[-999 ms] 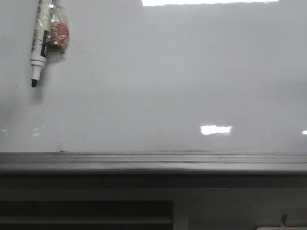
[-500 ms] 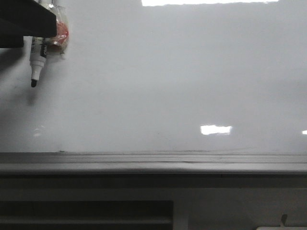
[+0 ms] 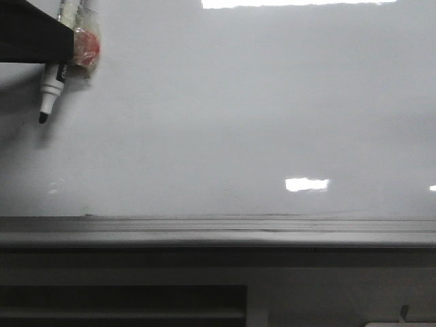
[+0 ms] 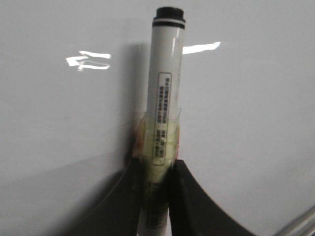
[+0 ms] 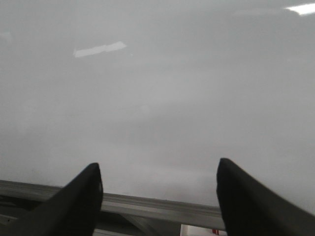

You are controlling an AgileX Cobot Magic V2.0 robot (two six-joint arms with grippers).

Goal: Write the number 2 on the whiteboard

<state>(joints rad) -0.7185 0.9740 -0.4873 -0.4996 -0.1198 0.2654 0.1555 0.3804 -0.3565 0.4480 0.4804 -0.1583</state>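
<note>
left wrist view: left claw (image 4: 156, 169) around marker (image 4: 165, 93)

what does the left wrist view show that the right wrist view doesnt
Only the left wrist view shows the white marker pen with a black tip, wrapped in clear yellowish tape, with the dark left gripper shut on its barrel.

Only the right wrist view shows the dark right gripper, its fingers spread wide with nothing between them, and the grey metal ledge along the board's edge.

Both show the glossy pale grey-white whiteboard with bright light reflections and no marker line on it.
</note>
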